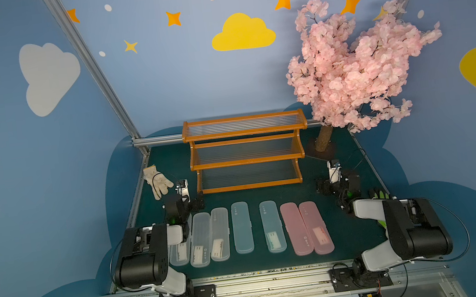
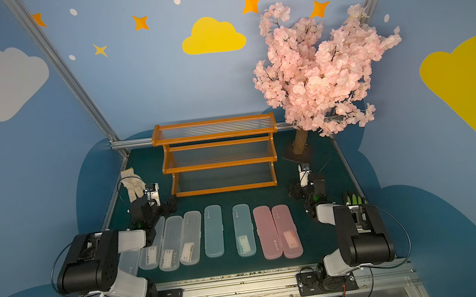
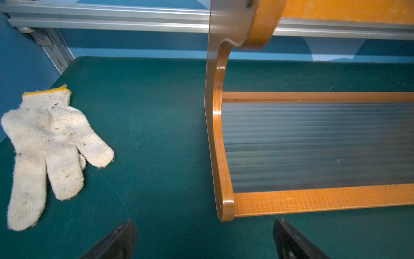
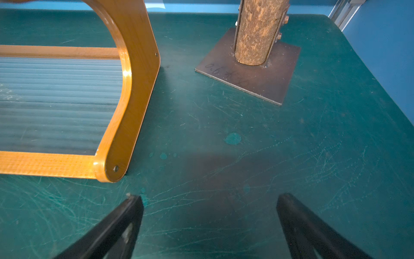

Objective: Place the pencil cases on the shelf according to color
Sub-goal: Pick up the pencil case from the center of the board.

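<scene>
A row of pencil cases lies on the green mat in front of the shelf. Several clear-frosted cases are at the left, partly under my left arm. Two pale blue cases lie in the middle and two pink cases at the right. All three tiers of the shelf are bare. My left gripper hovers open by the shelf's lower left corner. My right gripper is open over bare mat, right of the shelf's side panel.
A white knit glove lies left of the shelf. A green glove sits by my right arm. The pink blossom tree stands at the back right on a metal base plate. Aluminium rails edge the mat.
</scene>
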### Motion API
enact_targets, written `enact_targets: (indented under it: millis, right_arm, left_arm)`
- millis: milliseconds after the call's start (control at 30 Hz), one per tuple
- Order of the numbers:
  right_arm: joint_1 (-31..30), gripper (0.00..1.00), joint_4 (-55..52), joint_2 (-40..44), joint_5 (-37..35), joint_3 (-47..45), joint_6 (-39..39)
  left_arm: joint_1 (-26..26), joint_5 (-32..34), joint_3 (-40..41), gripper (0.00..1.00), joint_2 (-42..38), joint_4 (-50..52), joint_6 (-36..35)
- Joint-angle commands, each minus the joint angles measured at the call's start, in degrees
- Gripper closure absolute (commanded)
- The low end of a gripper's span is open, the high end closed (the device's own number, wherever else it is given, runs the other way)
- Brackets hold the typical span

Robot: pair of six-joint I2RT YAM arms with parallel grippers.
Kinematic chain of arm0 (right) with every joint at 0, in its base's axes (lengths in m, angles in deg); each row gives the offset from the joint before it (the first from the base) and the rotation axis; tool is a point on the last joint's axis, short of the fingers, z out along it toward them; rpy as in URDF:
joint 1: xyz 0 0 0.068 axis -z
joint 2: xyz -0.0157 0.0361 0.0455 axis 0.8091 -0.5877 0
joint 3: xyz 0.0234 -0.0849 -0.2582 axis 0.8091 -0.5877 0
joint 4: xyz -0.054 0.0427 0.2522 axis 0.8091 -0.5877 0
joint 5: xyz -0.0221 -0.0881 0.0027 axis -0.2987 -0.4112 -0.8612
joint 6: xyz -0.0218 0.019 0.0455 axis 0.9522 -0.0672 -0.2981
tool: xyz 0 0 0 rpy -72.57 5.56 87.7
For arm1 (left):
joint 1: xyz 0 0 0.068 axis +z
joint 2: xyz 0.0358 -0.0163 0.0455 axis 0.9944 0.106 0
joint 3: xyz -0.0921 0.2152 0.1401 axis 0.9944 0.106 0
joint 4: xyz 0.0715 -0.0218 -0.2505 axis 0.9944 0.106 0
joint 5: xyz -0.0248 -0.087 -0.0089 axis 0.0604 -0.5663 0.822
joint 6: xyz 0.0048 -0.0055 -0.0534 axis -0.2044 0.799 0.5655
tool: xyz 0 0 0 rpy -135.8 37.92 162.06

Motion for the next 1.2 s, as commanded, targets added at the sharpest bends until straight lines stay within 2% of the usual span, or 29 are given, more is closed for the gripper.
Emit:
enact_targets:
  millis: [0, 67, 133, 167, 233, 333, 367, 400, 500, 567, 733, 867, 1000, 1167]
  right_arm:
    - [0.01, 0.01, -0.69, 1.22, 0.13, 1.12, 0.28]
    - [-0.23, 0.01, -0.46, 2.12, -0.11, 1.41, 0.28]
    - [-0.80, 0.01, -4.56, 4.77, -2.43, 3.56, -1.47]
    - [-1.14, 0.01, -10.39, 6.69, -3.78, 5.97, -2.94]
    - [-1.29, 0.01, -26.86, 10.36, -6.11, 12.07, -9.69]
    - [-1.99, 0.01, -44.67, 12.75, -6.31, 18.92, -16.26]
    - [-2.49, 0.01, -49.23, 13.77, -6.24, 19.66, -18.34]
    - [-3.03, 0.02, -52.57, 14.82, -4.78, 19.76, -20.59]
    - [-5.68, 0.03, -57.20, 18.35, 2.01, 17.43, -23.88]
    - [-8.63, 0.03, -61.54, 20.02, 1.22, 16.20, -26.19]
    - [-13.82, 0.05, -73.30, 21.07, -1.83, 15.03, -28.48]
    - [-16.44, 0.12, -76.63, 20.20, 1.50, 13.18, -30.18]
    - [-19.09, 0.12, -75.86, 19.15, 1.86, 10.59, -33.37]
    - [-21.72, 0.11, -72.98, 15.33, 1.30, 8.76, -35.37]
  left_arm:
    - [0.21, -1.49, -0.72, 0.00, -1.06, -0.21, -0.31]
    - [-1.17, 2.44, -0.83, 0.00, -4.22, 1.97, -0.73]
    - [-3.58, 11.90, -3.35, 0.00, -10.77, 12.25, 0.05]
    - [-4.26, 16.74, -6.36, 0.00, -14.10, 20.91, 3.32]
    - [-4.29, 22.43, -12.71, 0.00, -19.55, 37.42, 12.58]
    - [-4.21, 26.09, -19.47, 0.00, -24.90, 54.63, 28.34]
    - [-3.74, 23.41, -20.07, 0.00, -26.45, 57.20, 32.96]
    - [-3.25, 17.99, -19.20, 0.00, -28.01, 56.57, 34.80]
    - [-2.87, 4.10, -15.38, 0.00, -31.66, 50.34, 37.85]
    - [-2.96, -0.76, -14.81, 0.00, -33.18, 49.04, 37.72]
    - [-3.75, -1.39, -21.89, 0.00, -33.58, 63.23, 36.11]
    - [-4.53, -3.82, -26.13, 0.00, -32.98, 71.32, 30.42]
    - [-5.31, -5.72, -25.21, 0.00, -34.43, 71.94, 26.12]
    - [-6.37, -4.87, -22.55, 0.00, -36.49, 70.41, 27.64]
